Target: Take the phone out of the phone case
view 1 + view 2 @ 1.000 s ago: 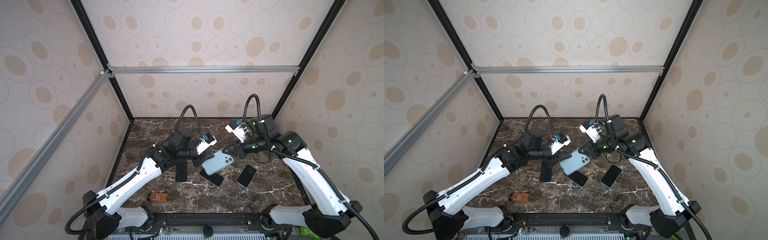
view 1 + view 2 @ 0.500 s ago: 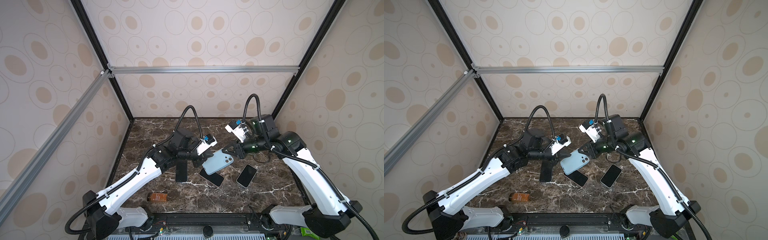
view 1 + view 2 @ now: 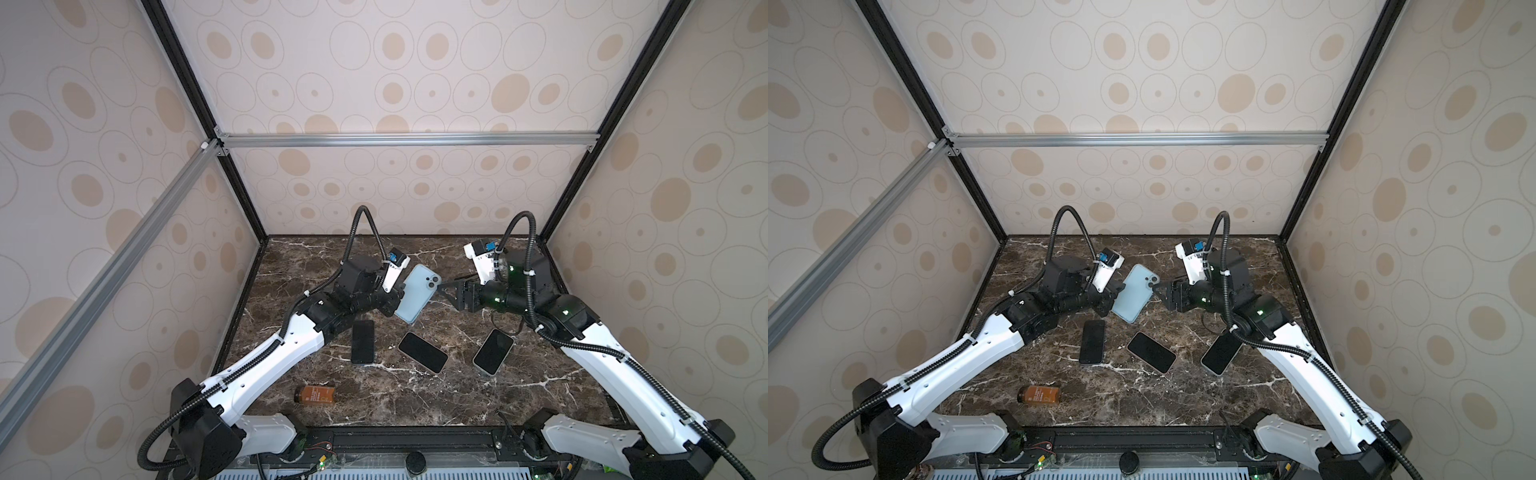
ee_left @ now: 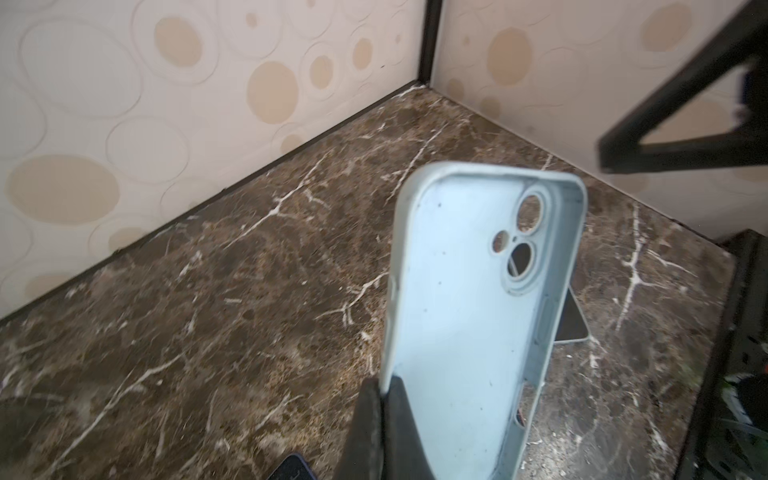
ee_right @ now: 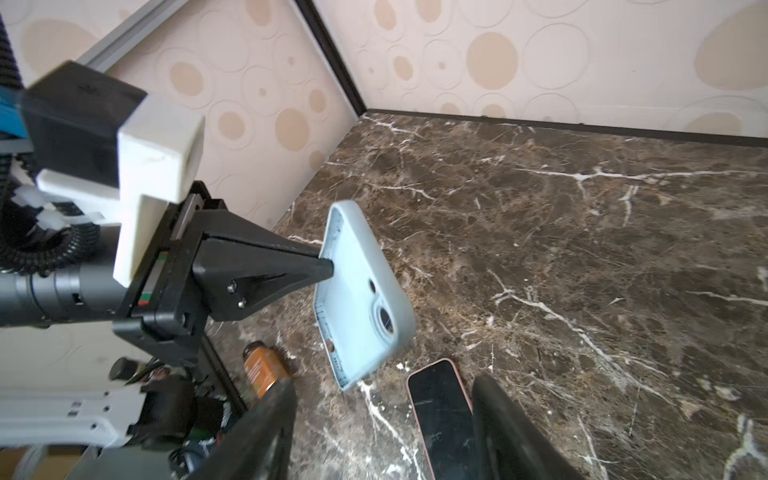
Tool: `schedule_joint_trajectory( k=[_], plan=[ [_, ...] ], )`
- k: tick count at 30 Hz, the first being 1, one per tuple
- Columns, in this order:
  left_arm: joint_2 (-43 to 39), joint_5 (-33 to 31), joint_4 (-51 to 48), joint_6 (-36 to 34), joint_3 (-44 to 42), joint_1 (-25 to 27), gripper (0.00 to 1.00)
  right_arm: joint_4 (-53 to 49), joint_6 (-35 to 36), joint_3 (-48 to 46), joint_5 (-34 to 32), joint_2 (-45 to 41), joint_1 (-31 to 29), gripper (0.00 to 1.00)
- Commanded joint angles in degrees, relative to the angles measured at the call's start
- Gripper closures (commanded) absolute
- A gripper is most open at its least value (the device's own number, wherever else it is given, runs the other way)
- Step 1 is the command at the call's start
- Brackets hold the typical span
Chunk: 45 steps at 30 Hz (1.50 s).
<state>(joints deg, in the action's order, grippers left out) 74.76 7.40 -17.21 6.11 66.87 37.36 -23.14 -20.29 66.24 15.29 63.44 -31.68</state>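
My left gripper (image 3: 401, 291) is shut on the side wall of the light blue phone case (image 3: 417, 293) and holds it above the table. In the left wrist view the phone case (image 4: 465, 311) is hollow, with open camera holes and no phone inside. My right gripper (image 3: 442, 287) stands open just right of the case's camera end, apart from it. Three phones lie screen up on the table: a dark one (image 3: 362, 341), a middle one (image 3: 422, 352) and a white-edged one (image 3: 493, 356). Which of them came from the case I cannot tell.
A small brown bottle (image 3: 314, 395) lies on its side near the front left of the marble table (image 3: 519, 395). Patterned walls with black frame posts close the table in at the back and on both sides. A pink-edged phone (image 5: 440, 415) lies under my right gripper (image 5: 382, 380).
The right gripper's jaws have opened and let go of the case. The left gripper has closed on the case's edge and carried it towards the back.
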Motion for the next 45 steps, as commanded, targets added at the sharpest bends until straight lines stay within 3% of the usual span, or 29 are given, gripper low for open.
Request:
schedule_joint_trajectory(
  k=[1, 9, 28, 35, 45],
  plan=[
    [2.53, -0.33, 3.73, 9.63, -2.04, -5.53, 1.00, 11.48, -6.96, -3.86, -8.28, 1.49, -2.29, 0.29],
    [7.69, 0.90, 4.70, 14.10, -4.91, -13.77, 1.00, 18.82, -13.29, -5.39, -11.84, 13.83, -7.27, 0.27],
    [26.83, 6.63, -2.79, 14.85, 5.22, -23.22, 1.00, 17.02, -15.09, 12.49, -11.10, 42.78, -9.22, 0.26],
    [31.45, 10.50, -2.63, 15.56, 7.45, -25.47, 1.00, 14.07, -13.82, 17.90, -8.85, 48.38, -9.06, 0.26],
    [37.23, 9.75, -5.37, 14.64, 10.99, -27.11, 1.00, 12.64, -12.52, 19.02, -8.08, 51.08, -9.01, 0.27]
  ],
)
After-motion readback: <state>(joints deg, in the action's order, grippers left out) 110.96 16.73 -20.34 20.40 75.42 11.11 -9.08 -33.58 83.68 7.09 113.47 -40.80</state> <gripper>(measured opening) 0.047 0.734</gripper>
